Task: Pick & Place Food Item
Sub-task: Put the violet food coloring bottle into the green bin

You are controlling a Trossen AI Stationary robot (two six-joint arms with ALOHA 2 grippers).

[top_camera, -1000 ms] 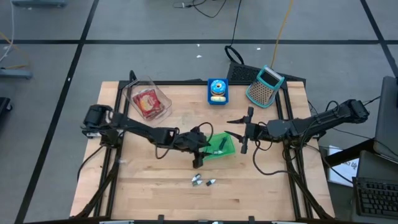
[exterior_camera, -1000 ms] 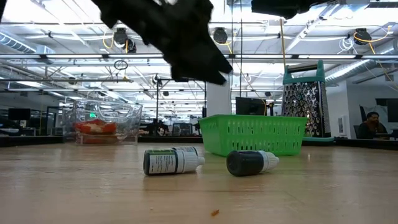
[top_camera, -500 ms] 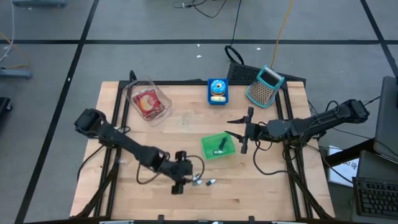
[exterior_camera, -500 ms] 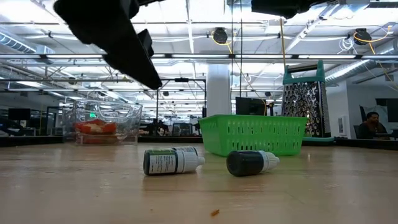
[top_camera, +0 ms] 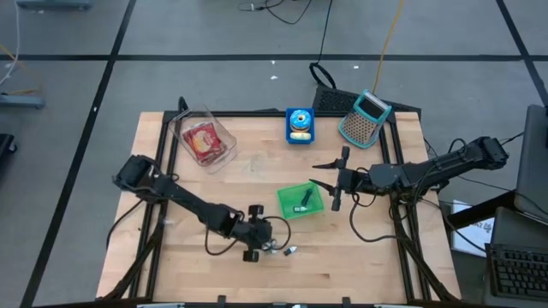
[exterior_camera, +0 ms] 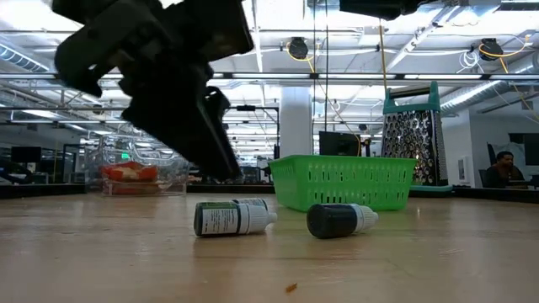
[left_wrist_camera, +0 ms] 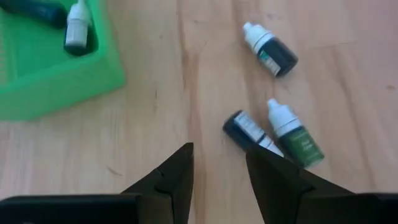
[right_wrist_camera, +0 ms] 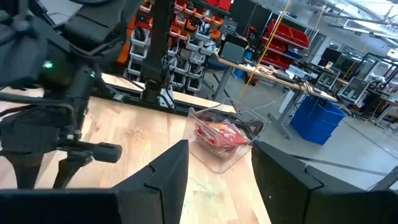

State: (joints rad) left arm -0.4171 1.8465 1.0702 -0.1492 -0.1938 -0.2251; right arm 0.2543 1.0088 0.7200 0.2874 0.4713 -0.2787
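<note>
My left gripper above table, jaws narrowly parted, empty; dropper bottles just ahead; green basket farther off.

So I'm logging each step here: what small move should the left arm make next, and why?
Probably ease the left gripper forward over the nearest dropper bottle and lower it around that one. Its fingers are apart and empty just short of the three bottles on the table, and the green basket already holds one.
</note>
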